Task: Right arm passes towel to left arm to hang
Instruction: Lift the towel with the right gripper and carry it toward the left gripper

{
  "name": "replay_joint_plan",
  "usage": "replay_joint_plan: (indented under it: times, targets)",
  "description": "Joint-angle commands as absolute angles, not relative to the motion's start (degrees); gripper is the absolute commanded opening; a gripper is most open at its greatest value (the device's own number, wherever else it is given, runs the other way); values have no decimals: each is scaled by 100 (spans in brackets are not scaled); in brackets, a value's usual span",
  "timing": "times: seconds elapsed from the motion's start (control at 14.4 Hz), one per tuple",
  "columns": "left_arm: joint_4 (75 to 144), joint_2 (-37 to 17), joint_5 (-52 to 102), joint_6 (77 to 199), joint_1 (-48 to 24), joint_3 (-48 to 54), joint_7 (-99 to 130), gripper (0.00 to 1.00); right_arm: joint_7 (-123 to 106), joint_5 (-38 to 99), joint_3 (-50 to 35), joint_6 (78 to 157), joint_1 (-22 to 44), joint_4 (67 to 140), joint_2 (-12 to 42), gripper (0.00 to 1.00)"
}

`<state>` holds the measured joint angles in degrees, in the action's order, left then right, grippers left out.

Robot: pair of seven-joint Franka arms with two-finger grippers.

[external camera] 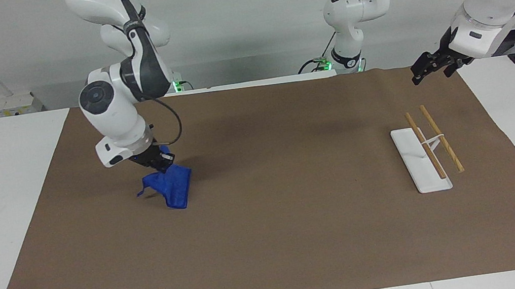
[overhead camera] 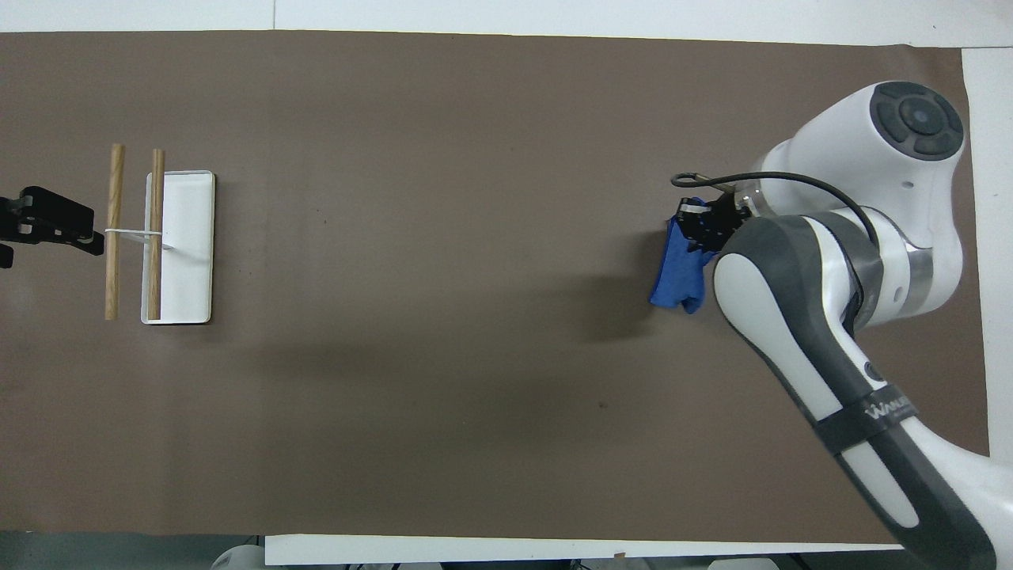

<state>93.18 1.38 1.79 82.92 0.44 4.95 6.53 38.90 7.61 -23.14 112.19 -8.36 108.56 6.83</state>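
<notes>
The bright-blue towel (external camera: 171, 185) hangs bunched from my right gripper (external camera: 160, 163), which is shut on its upper edge and holds it up over the brown mat toward the right arm's end of the table. In the overhead view the towel (overhead camera: 677, 269) shows beside the right gripper (overhead camera: 700, 229), partly hidden by the arm. My left gripper (external camera: 431, 67) waits in the air over the mat's edge at the left arm's end, beside the rack; it also shows in the overhead view (overhead camera: 47, 229).
A white tray with two wooden rods on a stand (external camera: 425, 152) sits on the brown mat (external camera: 272, 222) toward the left arm's end; it shows in the overhead view too (overhead camera: 170, 237). White table surface surrounds the mat.
</notes>
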Motion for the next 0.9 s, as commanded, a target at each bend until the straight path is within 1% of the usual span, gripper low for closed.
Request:
replay_joint_plan:
  times: [0.0,0.14,0.21,0.28,0.42,0.55,0.69,0.76,0.83]
  targets:
    - [9396,220,79,8323,62,492,633,100,5504,1560,-2872,11205,-897,10417,817,0]
    - [9448,290,114,8157,1,501,703,100,6806,2501,-3023,11521,-757,10039,949,0]
    - [9605,342,184,8252,0,510,938,100,7212,2870,-3171,11801,-730,9959,975,0]
    - [9763,404,611,8453,44,501,1497,100,7494,3283,-3416,12187,-721,9932,1002,0]
    - [10360,667,1412,8944,70,492,3453,100,7925,3934,-3917,12942,-721,9888,1081,0]
    - [10756,825,1904,9551,9,501,5195,100,8514,4096,-4331,13873,-608,9826,1247,0]
    - [10950,879,1995,10035,-175,536,6952,100,9103,4087,-4517,14814,-327,9721,1449,0]
    - [11047,914,2047,10333,-254,536,7579,100,9271,4087,-4587,15079,-221,9677,1528,0]
    - [11083,931,2144,10362,-229,545,8063,100,9386,4087,-4649,15247,-124,9642,1581,0]
